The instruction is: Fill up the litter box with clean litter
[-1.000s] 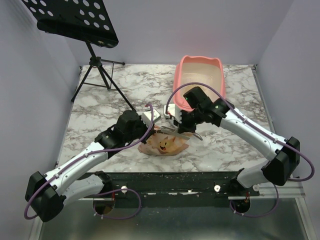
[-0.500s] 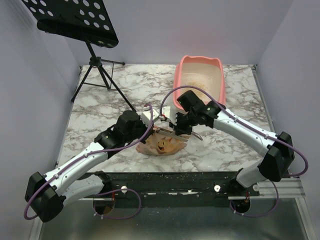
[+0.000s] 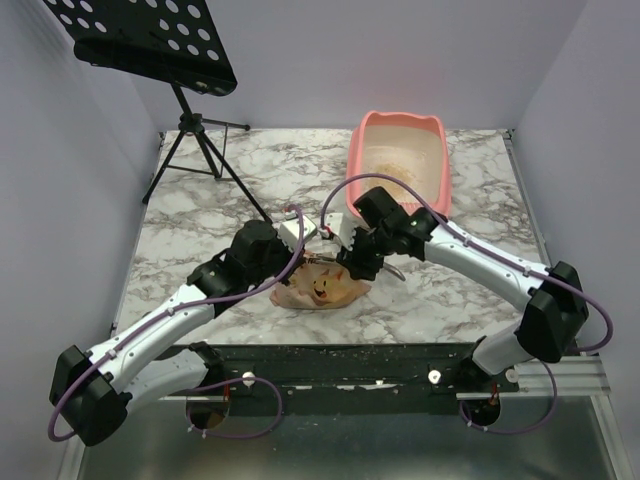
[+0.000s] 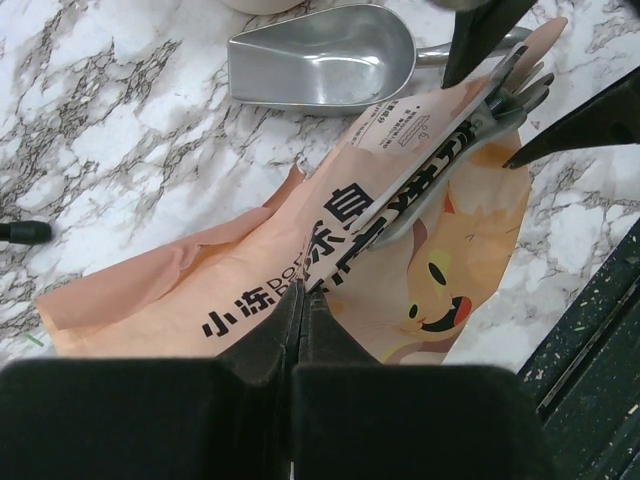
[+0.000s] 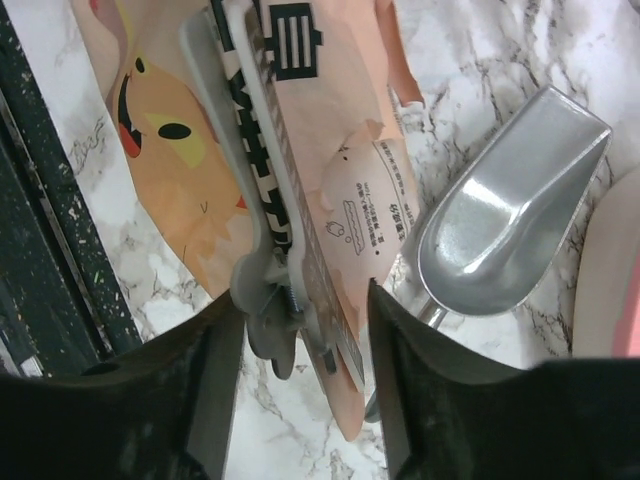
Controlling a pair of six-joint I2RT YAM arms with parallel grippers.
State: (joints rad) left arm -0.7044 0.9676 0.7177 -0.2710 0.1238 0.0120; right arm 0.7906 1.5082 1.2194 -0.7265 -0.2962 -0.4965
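The pink litter box (image 3: 368,190) stands at the back right, with a thin layer of tan clean litter (image 3: 398,162) inside. In front of it lies the orange-tan printed bag (image 3: 325,289) (image 4: 250,270), with a grey clip (image 4: 440,165) (image 5: 255,215) clamped across it. My left gripper (image 4: 303,298) (image 3: 303,242) is shut on the bag's edge. My right gripper (image 5: 300,335) (image 3: 352,267) is open, and its fingers (image 5: 215,380) straddle the clip's end and the bag's corner. The pink rim of the litter box (image 5: 612,290) shows at the right edge of the right wrist view.
A grey metal scoop (image 4: 320,62) (image 5: 510,230) (image 3: 392,268) lies empty on the marble table between the bag and the litter box. A black music stand on a tripod (image 3: 195,140) stands at the back left. The black base rail (image 3: 350,365) runs along the near edge.
My right gripper came down a little at the bag's clip, then opened around it. The left gripper stayed shut on the bag.
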